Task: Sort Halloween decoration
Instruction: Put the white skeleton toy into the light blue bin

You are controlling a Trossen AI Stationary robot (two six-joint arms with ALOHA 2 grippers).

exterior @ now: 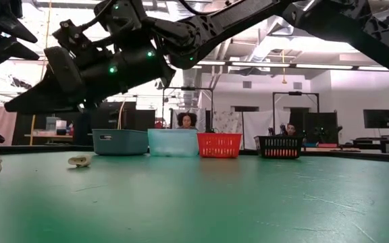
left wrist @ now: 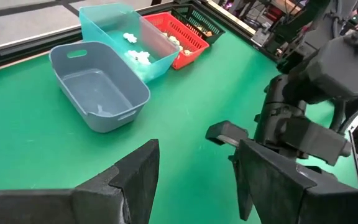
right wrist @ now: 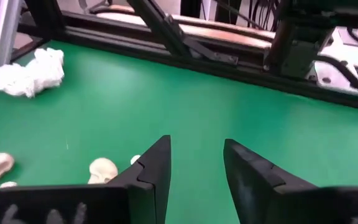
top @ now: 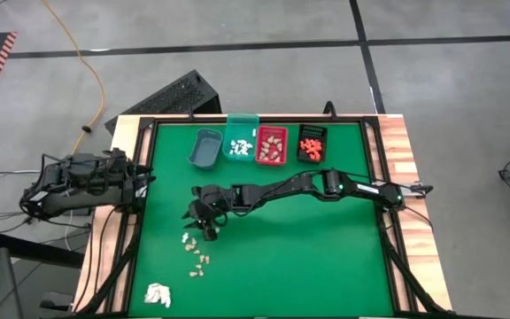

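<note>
Sorted: white in teal bin (top: 240, 142), tan in red bin (top: 271, 145), orange in black bin (top: 311, 143) | Left: tan pieces (top: 195, 255) on desk (top: 326, 248) | right gripper (top: 204, 221) open, empty, above them | left gripper (top: 144, 183) open, parked

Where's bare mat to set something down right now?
The right half of the green mat, below the right arm, is bare. The back row of bins is crowded; so is the left front: tan pieces, the white wad, and the right gripper above them.

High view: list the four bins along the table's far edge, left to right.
Grey bin → teal bin with white pieces → red bin with tan pieces → black bin with orange pieces.
</note>
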